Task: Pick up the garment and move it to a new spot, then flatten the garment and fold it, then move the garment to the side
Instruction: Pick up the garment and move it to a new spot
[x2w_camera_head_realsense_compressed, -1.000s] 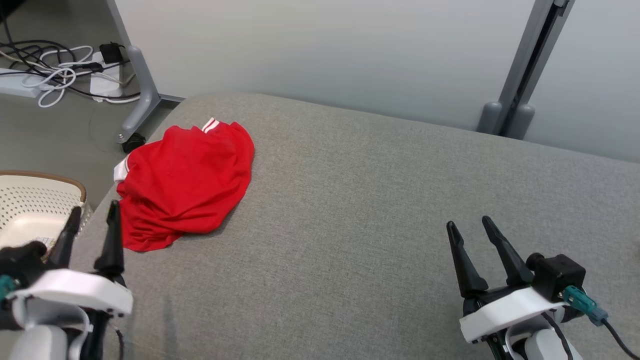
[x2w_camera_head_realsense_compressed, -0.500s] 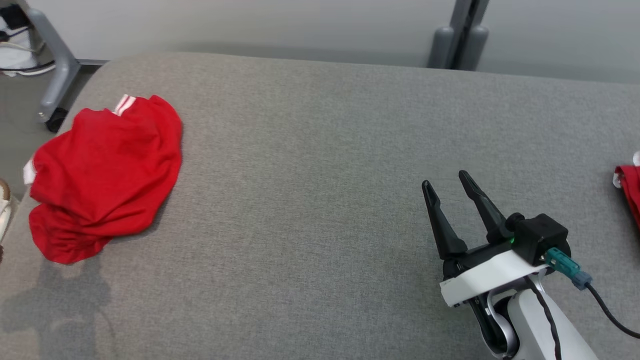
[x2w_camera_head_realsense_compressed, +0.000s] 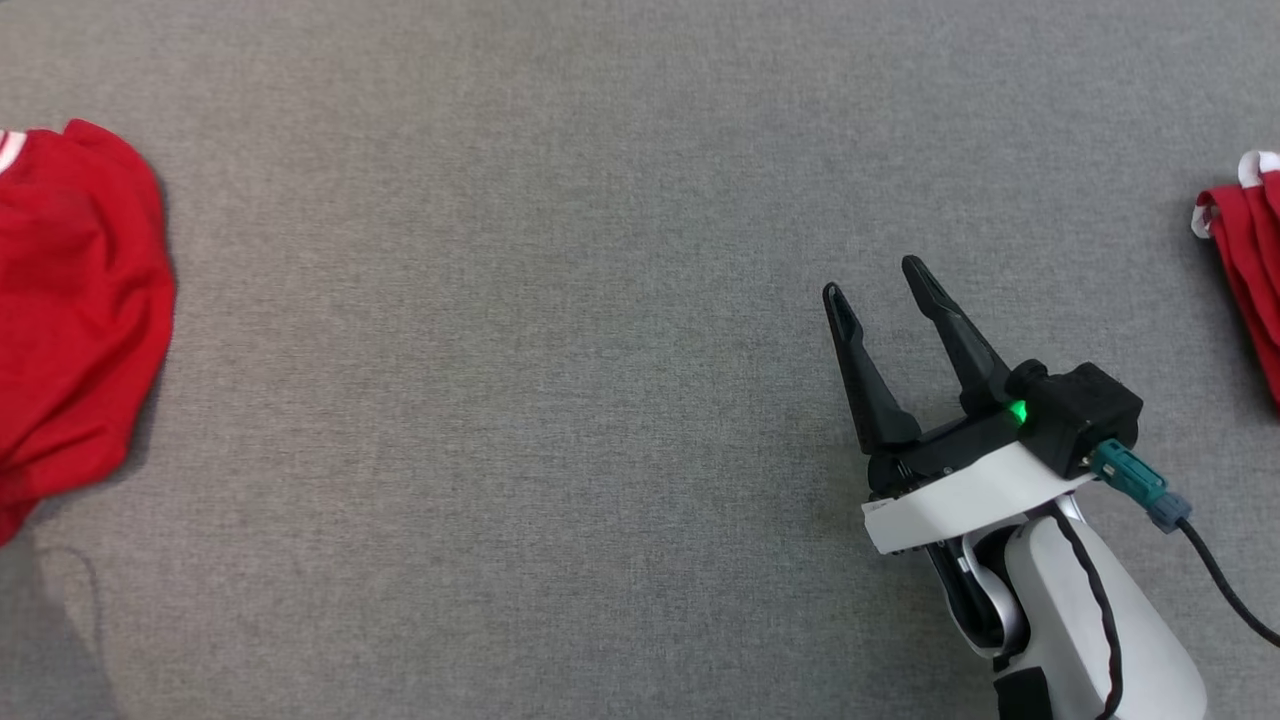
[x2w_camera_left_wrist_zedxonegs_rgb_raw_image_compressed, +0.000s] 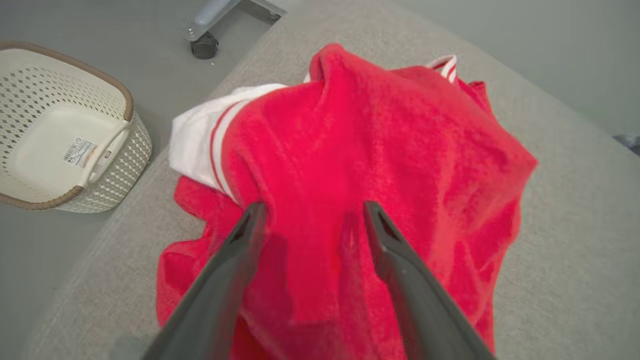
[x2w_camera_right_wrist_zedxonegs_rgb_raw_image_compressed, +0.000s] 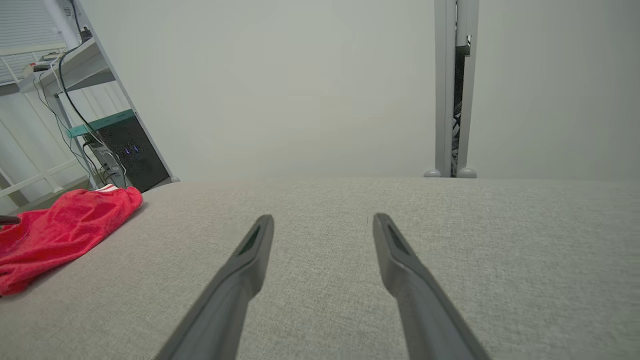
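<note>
The crumpled red garment (x2w_camera_head_realsense_compressed: 80, 300) with white striped trim lies at the left edge of the head view on the grey fabric surface (x2w_camera_head_realsense_compressed: 550, 350). In the left wrist view the left gripper (x2w_camera_left_wrist_zedxonegs_rgb_raw_image_compressed: 314, 205) is over the garment's middle with its fingers spread and pinching nothing, and a perforated white basket (x2w_camera_left_wrist_zedxonegs_rgb_raw_image_compressed: 122, 170) stands at the upper left. The right gripper (x2w_camera_head_realsense_compressed: 872, 276), at the lower right of the head view, is spread and empty over bare fabric, with a second red cloth (x2w_camera_head_realsense_compressed: 1250, 275) at the right edge.
</note>
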